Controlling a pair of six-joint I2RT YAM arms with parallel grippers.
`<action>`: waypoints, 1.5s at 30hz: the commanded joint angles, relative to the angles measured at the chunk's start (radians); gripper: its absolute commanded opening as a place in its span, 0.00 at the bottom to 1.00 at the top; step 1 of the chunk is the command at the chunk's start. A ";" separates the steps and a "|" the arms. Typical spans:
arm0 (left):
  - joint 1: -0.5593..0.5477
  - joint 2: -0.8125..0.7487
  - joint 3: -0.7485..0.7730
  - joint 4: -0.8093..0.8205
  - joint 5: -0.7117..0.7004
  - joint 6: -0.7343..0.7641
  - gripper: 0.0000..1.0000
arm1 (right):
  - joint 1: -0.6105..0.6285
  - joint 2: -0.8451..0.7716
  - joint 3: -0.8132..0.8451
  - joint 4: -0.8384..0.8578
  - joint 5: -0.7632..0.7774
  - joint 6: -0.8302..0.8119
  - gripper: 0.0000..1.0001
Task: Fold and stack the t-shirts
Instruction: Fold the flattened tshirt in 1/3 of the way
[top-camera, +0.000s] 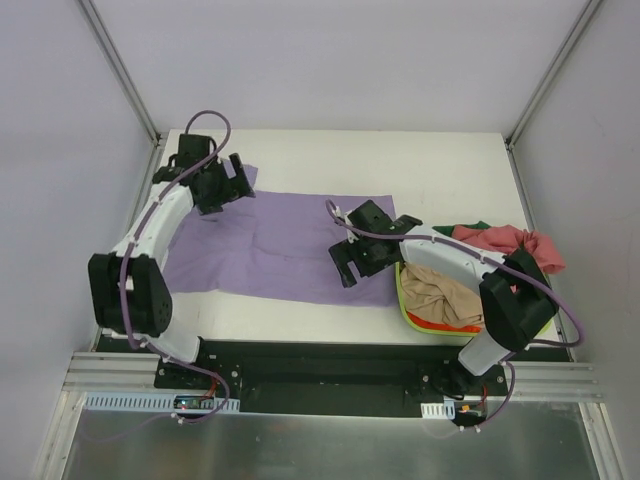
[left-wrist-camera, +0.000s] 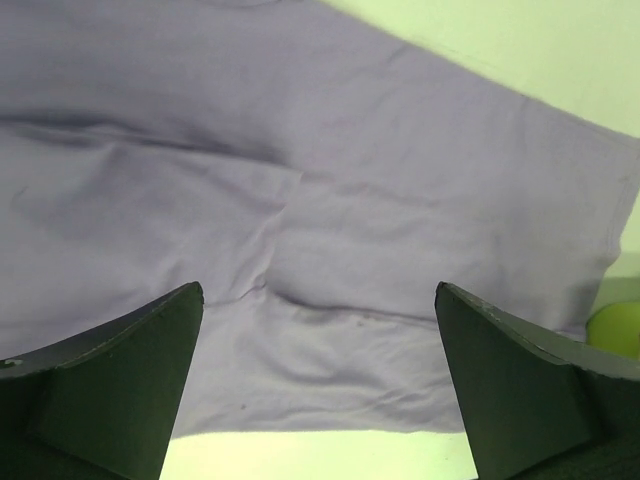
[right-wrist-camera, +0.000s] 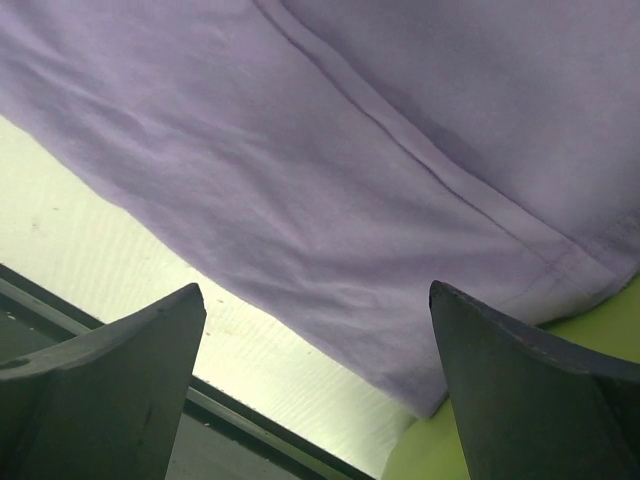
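Note:
A large lavender-purple t-shirt (top-camera: 275, 245) lies spread flat on the white table (top-camera: 400, 165). My left gripper (top-camera: 228, 185) hovers over the shirt's far left corner. It is open, and in the left wrist view (left-wrist-camera: 318, 290) wrinkled lavender cloth (left-wrist-camera: 300, 150) and a strip of bare table show between the fingers. My right gripper (top-camera: 348, 262) is open above the shirt's near right edge; the right wrist view (right-wrist-camera: 316, 291) shows the hem (right-wrist-camera: 400, 150) and bare table between the fingers. A tan-beige shirt (top-camera: 440, 295), a pinkish-red one (top-camera: 505, 242) and a dark green one (top-camera: 478, 228) are bunched at the lime-green basket (top-camera: 408, 312).
The basket stands at the near right, touching the lavender shirt's corner (right-wrist-camera: 450, 450). White walls with metal posts enclose the table on three sides. A black rail (top-camera: 320, 355) with both arm bases runs along the near edge.

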 joint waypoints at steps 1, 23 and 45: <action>0.068 -0.122 -0.230 0.006 -0.100 -0.041 0.99 | 0.047 -0.035 0.030 -0.016 0.040 0.070 0.96; 0.522 -0.261 -0.737 0.175 -0.118 -0.223 0.99 | 0.103 0.034 -0.119 0.035 -0.064 0.164 0.96; 0.546 -0.555 -0.560 0.074 0.049 -0.342 0.99 | 0.116 -0.096 0.108 -0.036 0.182 0.233 0.96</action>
